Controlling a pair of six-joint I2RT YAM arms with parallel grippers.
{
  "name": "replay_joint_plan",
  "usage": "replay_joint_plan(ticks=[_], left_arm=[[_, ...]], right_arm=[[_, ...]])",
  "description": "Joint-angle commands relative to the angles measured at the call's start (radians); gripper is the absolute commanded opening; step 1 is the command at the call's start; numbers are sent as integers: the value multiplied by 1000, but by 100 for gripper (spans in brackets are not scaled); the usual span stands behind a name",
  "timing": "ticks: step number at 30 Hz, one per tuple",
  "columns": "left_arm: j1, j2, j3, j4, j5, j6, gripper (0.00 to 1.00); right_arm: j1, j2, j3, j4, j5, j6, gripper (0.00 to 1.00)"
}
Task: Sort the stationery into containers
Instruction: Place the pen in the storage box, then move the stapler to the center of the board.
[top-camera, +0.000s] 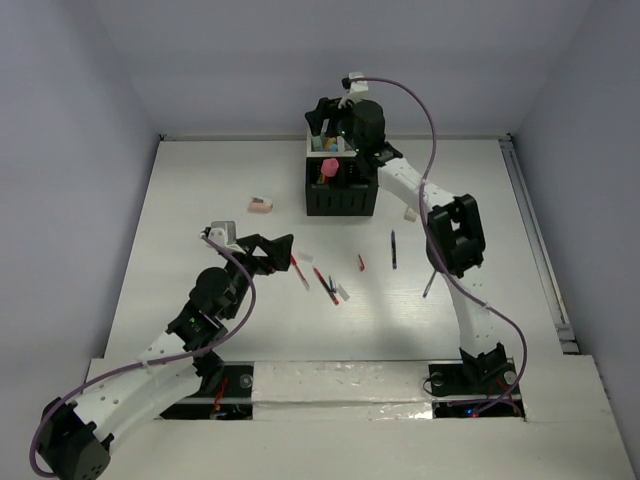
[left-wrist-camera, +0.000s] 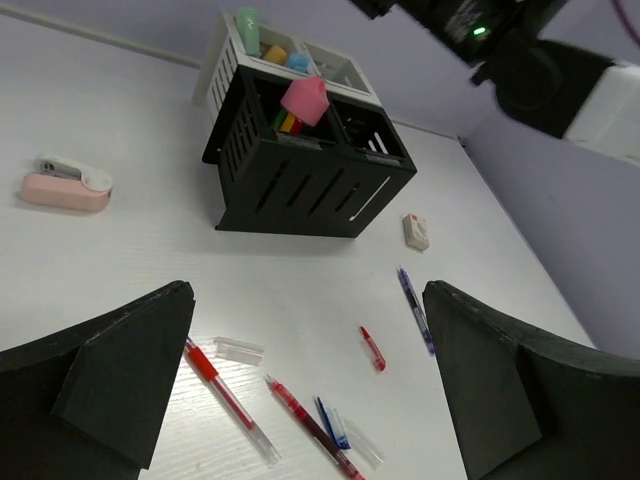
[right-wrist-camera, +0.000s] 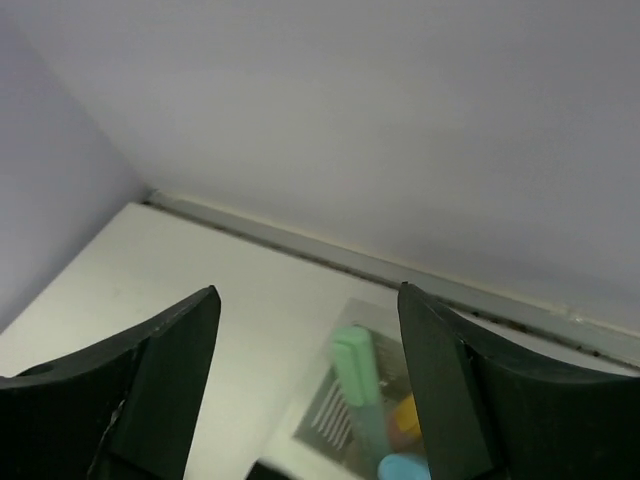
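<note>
A matt white worktop (left-wrist-camera: 130, 250) carries a black box (left-wrist-camera: 300, 190) of dull moulded plastic and a white box (left-wrist-camera: 225, 65) of smooth plastic. The red pen (left-wrist-camera: 225, 395) shows a glossy clear plastic barrel. The left pincer (left-wrist-camera: 308, 300) has matt black, faintly grainy fingers (left-wrist-camera: 110, 380).

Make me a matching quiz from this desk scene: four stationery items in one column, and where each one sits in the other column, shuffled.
Items
1. pink stapler
2. pink marker
3. green marker
4. dark blue pen

Places
A. standing in the white box
B. lying on the table, right of the short red pen
C. sticking out of the black box
D. lying on the table, left of the black box

Pairs: 1-D, 2-C, 3-A, 4-B
</note>
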Motion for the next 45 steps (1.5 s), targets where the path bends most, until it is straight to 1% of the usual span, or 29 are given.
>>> replay_joint_plan(ticks=[1, 2, 4, 5, 6, 7, 8, 9, 11, 13, 14, 15, 16, 17, 18, 19, 20, 21, 24, 25, 28, 29, 32, 37, 40, 45], left_arm=[[-2, -3, 13, 12, -58, -21, 99], [-2, -17, 14, -4, -90, -22, 99], [-2, -49, 7, -15, -133, -25, 99], [-2, -89, -1, -24, -184, -32, 99], [-2, -112, -2, -53, -212, -39, 99], [-2, -132, -4, -71, -239, -48, 99], [-2, -175, -5, -87, -281, -73, 99], [-2, -193, -7, -117, -293, -87, 99], [-2, -233, -4, -148, -321, -119, 99], [-2, -249, 1, -194, -327, -166, 99], [-2, -255, 8, -208, -325, -182, 99], [-2, -256, 13, -241, -327, -196, 99], [-2, -258, 19, -260, -325, -218, 99], [-2, -262, 27, -275, -328, -228, 99], [-2, -265, 30, -300, -330, -234, 99], [-2, -269, 30, -309, -330, -242, 99], [-2, -279, 33, -318, -333, -243, 99], [-2, -284, 36, -327, -333, -242, 99], [-2, -299, 41, -317, -322, -226, 99], [-2, -301, 41, -308, -316, -216, 99], [-2, -305, 42, -285, -310, -203, 99], [-2, -304, 45, -282, -302, -200, 99], [-2, -298, 44, -271, -286, -193, 99], [-2, -293, 37, -257, -278, -182, 99], [-2, -296, 36, -248, -275, -176, 99], [-2, -311, 21, -239, -281, -165, 99]], right_arm=[[2, -176, -8, -82, -157, -36, 77], [2, -193, -24, -143, -244, -36, 61], [13, -223, -53, -192, -330, -30, 43], [26, -251, -75, -223, -382, -36, 28], [63, -260, -93, -244, -392, -48, 4], [88, -266, -115, -270, -392, -68, 2], [112, -263, -112, -336, -369, -112, 2], [161, -256, -104, -379, -349, -131, 4], [201, -233, -74, -434, -306, -157, 8], [227, -190, -58, -447, -308, -154, 14], [238, -169, -20, -458, -323, -139, 18], [238, -142, 10, -506, -326, -134, 27], [247, -85, 47, -537, -329, -136, 32], [258, -55, 119, -598, -315, -153, 36], [258, -27, 149, -622, -302, -160, 50], [269, 31, 181, -642, -288, -170, 57], [281, 55, 208, -662, -263, -183, 63], [281, 81, 260, -685, -252, -190, 73], [303, 172, 331, -717, -207, -213, 83], [303, 190, 365, -719, -200, -248, 84], [313, 238, 383, -696, -160, -291, 88], [313, 252, 385, -688, -125, -308, 88], [313, 260, 370, -653, -91, -329, 91], [313, 324, 417, -656, -82, -358, 99], [313, 371, 518, -714, -99, -364, 100], [313, 367, 491, -665, -122, -361, 100]])
